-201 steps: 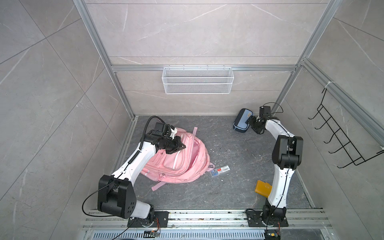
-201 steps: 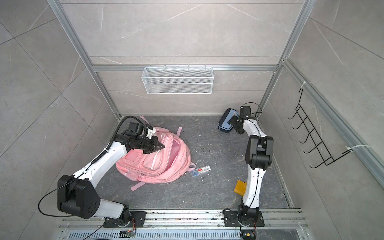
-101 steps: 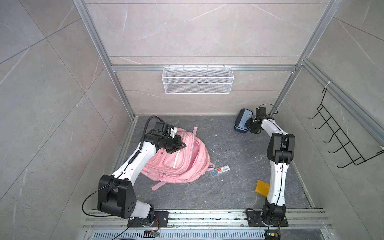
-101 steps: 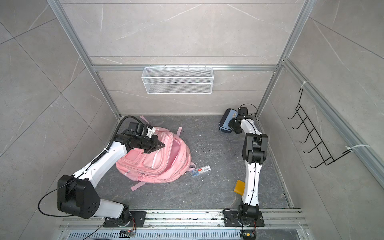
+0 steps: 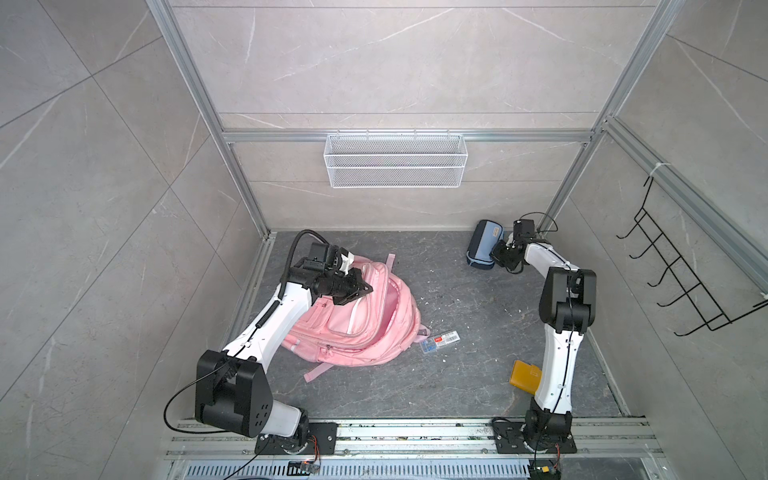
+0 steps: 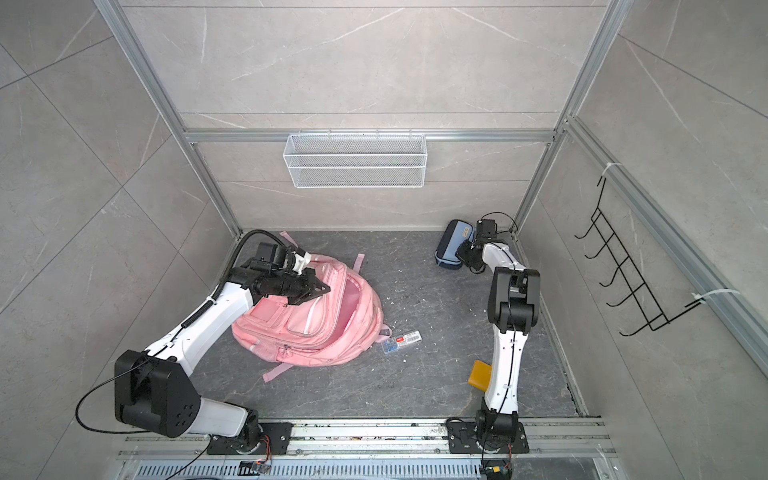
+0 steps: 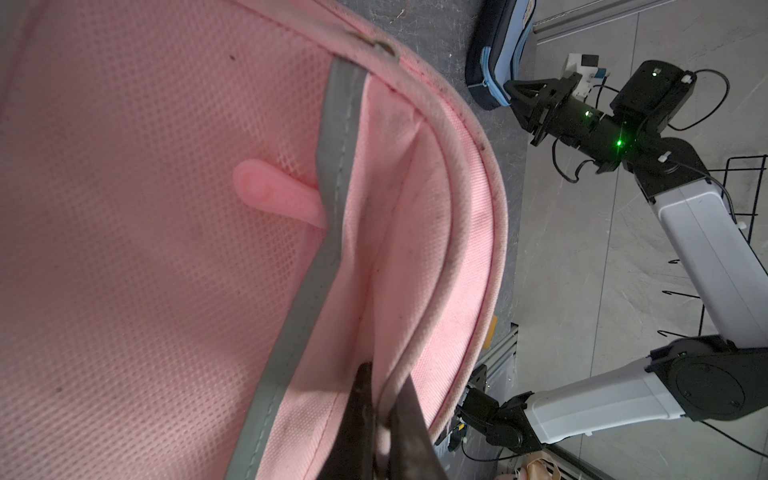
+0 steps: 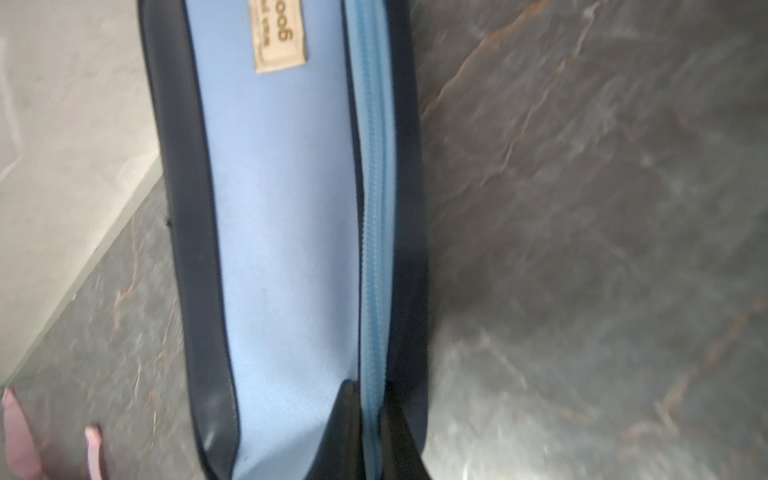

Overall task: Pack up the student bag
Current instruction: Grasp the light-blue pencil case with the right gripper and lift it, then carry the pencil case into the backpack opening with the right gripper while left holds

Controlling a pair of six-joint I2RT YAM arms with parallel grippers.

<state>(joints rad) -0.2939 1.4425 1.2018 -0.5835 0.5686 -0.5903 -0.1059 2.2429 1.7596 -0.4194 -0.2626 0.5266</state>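
Both top views high, downward, same floor [image 5: 457,299]; wrist views close: student bag [image 7: 166,249], pencil case [image 8: 282,208].

Enclosure walls of pale grey marble-look tiles [image 5: 374,62], framed by aluminium profiles [image 5: 291,136]. Dark grey veined floor [image 5: 457,299], flecked with white specks. White wire basket [image 5: 395,166] on the back wall; black hook rack [image 5: 683,259] on the right-hand wall. Even, diffuse light.

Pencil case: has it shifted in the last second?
Yes. The pencil case lies a little farther from the back corner post than before; the right gripper is shut on it.
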